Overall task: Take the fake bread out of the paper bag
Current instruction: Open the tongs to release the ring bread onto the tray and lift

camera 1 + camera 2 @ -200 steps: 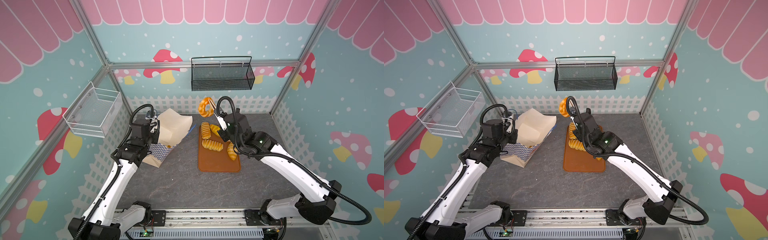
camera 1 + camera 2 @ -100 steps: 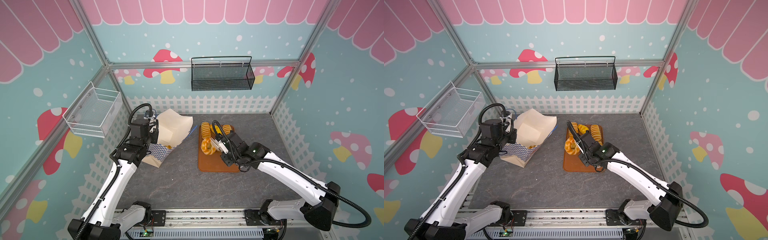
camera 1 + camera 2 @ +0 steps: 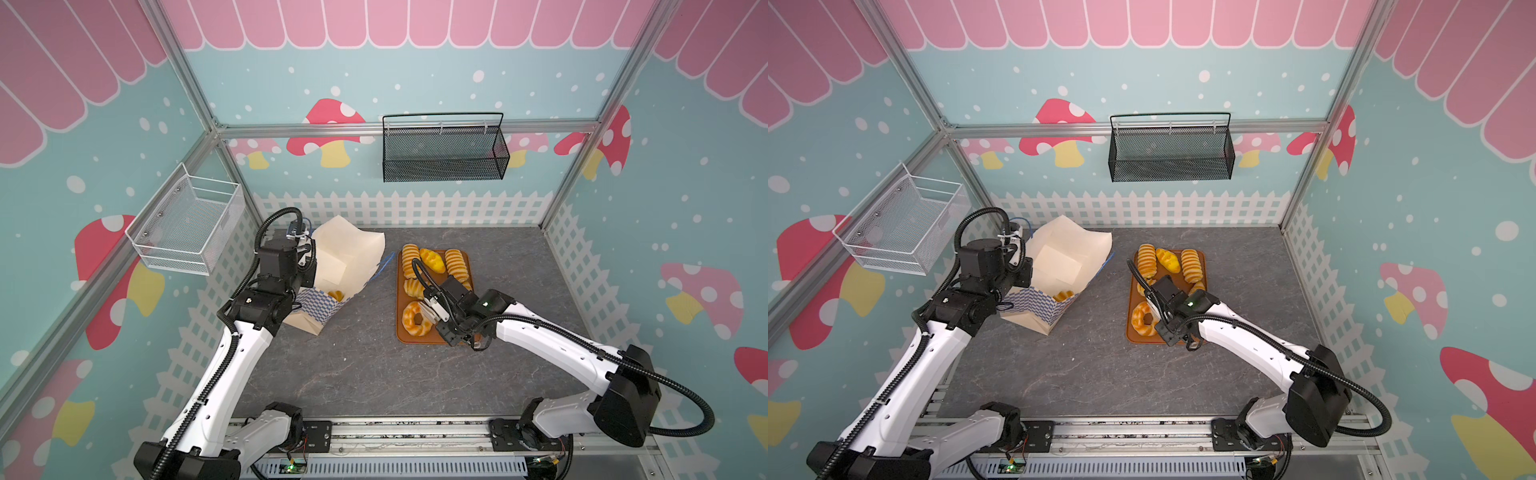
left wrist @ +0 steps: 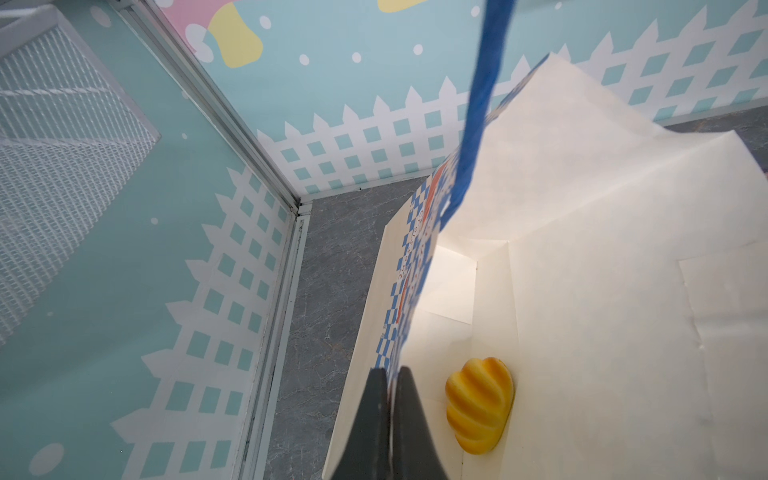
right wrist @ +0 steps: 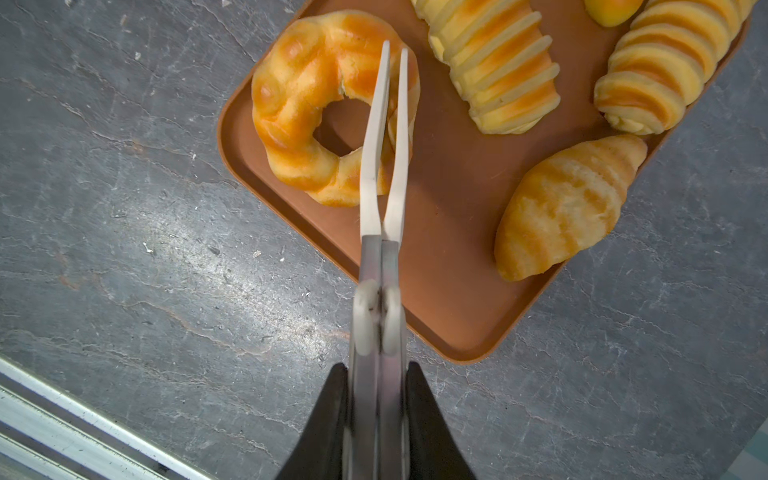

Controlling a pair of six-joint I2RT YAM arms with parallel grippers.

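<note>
The paper bag (image 3: 345,257) (image 3: 1067,249) lies tilted on the table with its mouth open. My left gripper (image 4: 390,374) is shut on its checkered rim. One ridged piece of fake bread (image 4: 478,405) (image 3: 336,296) lies inside on the bag's bottom. My right gripper (image 5: 377,368) (image 3: 442,309) is shut on metal tongs (image 5: 382,166). The tong blades pinch one side of the ring doughnut (image 5: 299,104) (image 3: 413,320), which lies at the near end of a brown tray (image 5: 457,208). Ridged loaves (image 3: 456,262) and a croissant (image 5: 565,203) also lie on the tray.
A black wire basket (image 3: 444,153) hangs on the back wall and a white wire basket (image 3: 187,228) on the left wall. A blue cord handle (image 4: 478,104) hangs in front of the left wrist camera. A metal rail (image 3: 374,432) runs along the table's front edge.
My right gripper came down from high over the tray's far end to its near end, carrying the ring doughnut in the tongs; the doughnut now lies on the tray. The left arm stayed put.
</note>
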